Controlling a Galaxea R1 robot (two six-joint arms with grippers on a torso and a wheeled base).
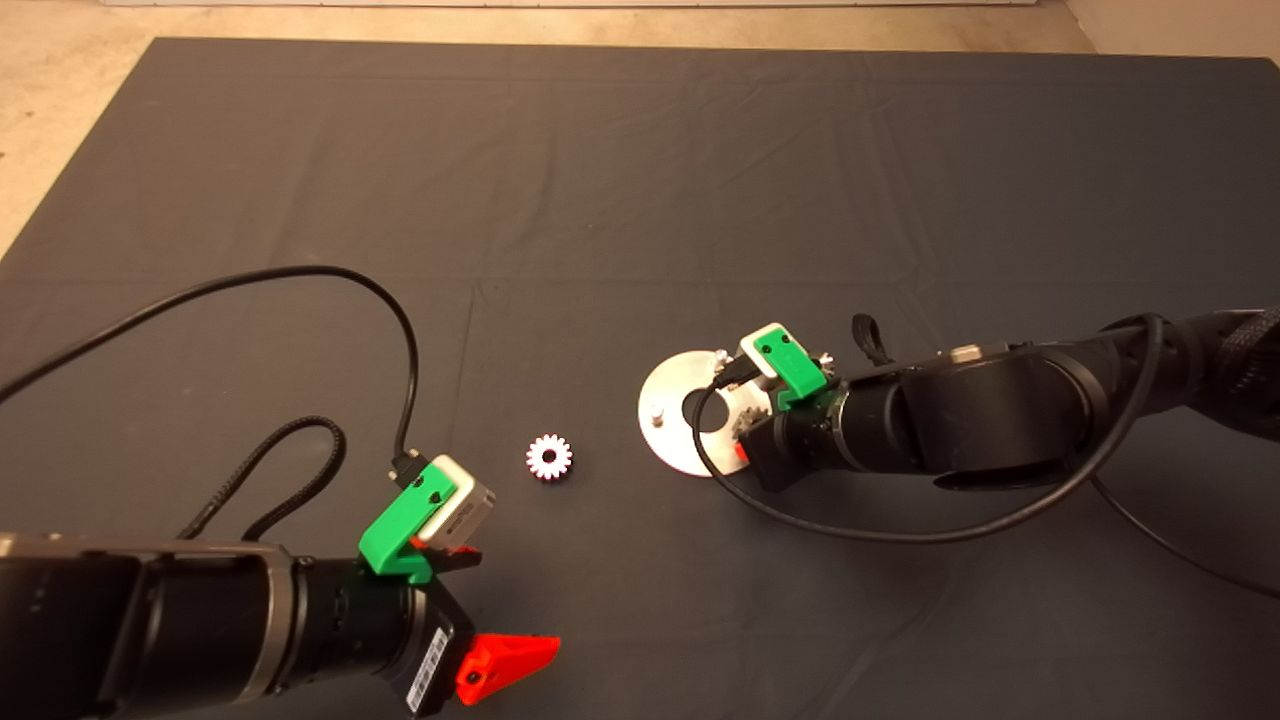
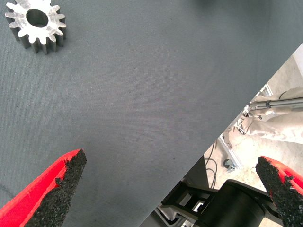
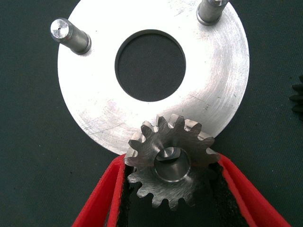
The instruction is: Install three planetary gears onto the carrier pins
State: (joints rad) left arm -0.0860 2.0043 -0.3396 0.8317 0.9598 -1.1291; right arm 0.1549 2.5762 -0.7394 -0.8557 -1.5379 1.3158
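Observation:
The round aluminium disc (image 1: 672, 436) lies right of the mat's middle. Two bare carrier pins (image 3: 71, 35) (image 3: 210, 10) stand near its rim (image 3: 94, 94). My right gripper (image 3: 171, 163) is shut on a dark steel planetary gear (image 3: 170, 182) at the disc's near rim. A pin top shows off-centre inside the gear's hole. In the head view the right gripper (image 1: 745, 440) covers that side of the disc. A bright silvery gear (image 1: 549, 457) (image 2: 35, 23) lies flat on the mat left of the disc. My left gripper (image 1: 500, 610) (image 2: 165, 194) hovers open short of it.
Part of another dark gear (image 3: 298, 97) lies on the mat beside the disc. Black cables (image 1: 330, 275) loop over the mat by both arms. The mat's edge (image 2: 227, 127) runs past the left gripper, with floor and a metal frame beyond.

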